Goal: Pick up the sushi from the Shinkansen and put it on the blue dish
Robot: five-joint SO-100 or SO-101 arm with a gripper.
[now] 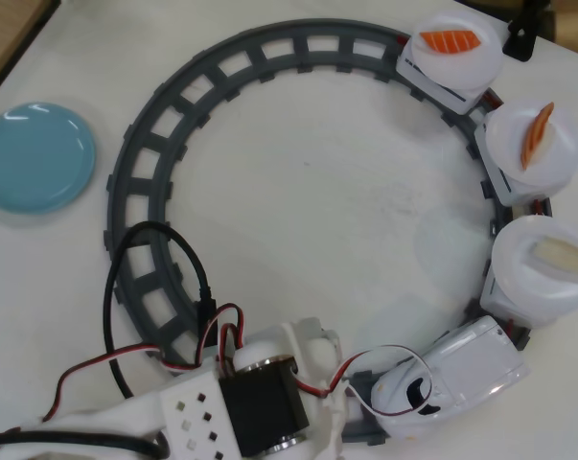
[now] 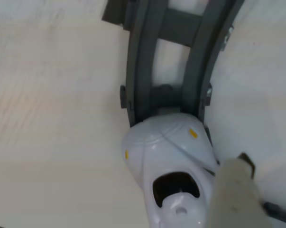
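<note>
Your overhead view looks straight down on the whole track [image 1: 145, 144]; your wrist view hangs close above the Shinkansen [image 2: 171, 166] nose, which both share.

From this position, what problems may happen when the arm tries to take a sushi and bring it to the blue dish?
1. The train is right beside the arm, while both salmon sushi ride on the far cars; a reach may bump the train or the track.
2. One salmon piece stands tilted on its plate, so it may slip from the grip.
3. The cream block is nearest and may be taken by mistake.
4. The blue dish lies outside the ring, so the carry crosses the track.
</note>
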